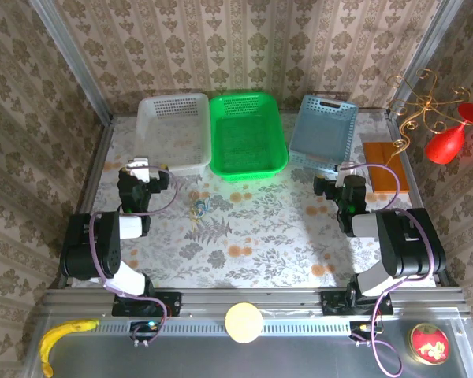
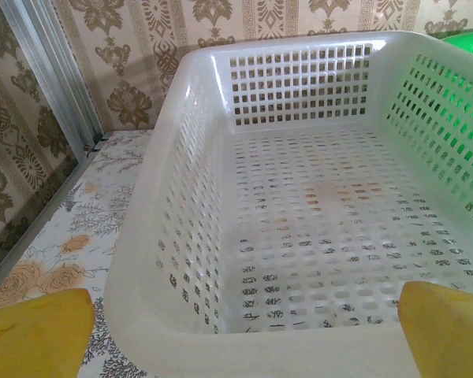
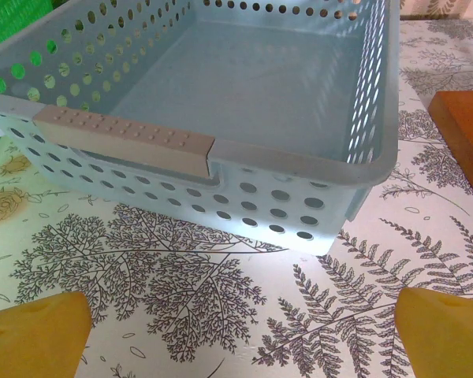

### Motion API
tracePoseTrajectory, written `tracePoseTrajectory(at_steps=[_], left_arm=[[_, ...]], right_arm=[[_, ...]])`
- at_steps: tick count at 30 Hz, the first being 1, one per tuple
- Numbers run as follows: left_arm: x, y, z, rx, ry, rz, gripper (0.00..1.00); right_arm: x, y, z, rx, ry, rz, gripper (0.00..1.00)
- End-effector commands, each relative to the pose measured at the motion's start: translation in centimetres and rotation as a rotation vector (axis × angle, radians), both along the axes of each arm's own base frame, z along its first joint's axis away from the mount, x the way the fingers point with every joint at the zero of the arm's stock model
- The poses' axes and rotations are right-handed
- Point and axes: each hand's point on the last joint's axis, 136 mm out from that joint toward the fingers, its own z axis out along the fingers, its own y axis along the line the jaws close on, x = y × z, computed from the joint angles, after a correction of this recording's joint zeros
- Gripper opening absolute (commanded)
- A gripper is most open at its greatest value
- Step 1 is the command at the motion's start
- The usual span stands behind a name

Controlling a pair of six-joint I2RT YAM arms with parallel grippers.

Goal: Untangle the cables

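We see left jaws spread wide, white basket (image 2: 167, 236) directly ahead. Right jaws equally wide apart, facing blue basket (image 3: 299, 167). Cables (image 1: 199, 206) lie tangled on desk (image 1: 260, 236), near left jaws' right side, well apart from right jaws.

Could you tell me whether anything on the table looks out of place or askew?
The blue basket sits turned at an angle, while the white basket and green basket stand square. The cables lie in a small tangle on the table before them.
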Motion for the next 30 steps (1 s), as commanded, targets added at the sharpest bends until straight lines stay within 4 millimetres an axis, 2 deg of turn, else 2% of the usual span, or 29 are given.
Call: tracePoseTrajectory(at_steps=[1, 30], left_arm=[[-1.09, -0.22, -3.71, 0.043, 0.130, -0.016, 1.00], [-1.35, -0.04, -3.58, 0.017, 0.119, -0.026, 1.00]], right_arm=[[0.56, 0.00, 1.48, -0.001, -0.053, -0.011, 1.00], [0.48, 0.00, 1.62, 0.002, -0.059, -0.007, 1.00]])
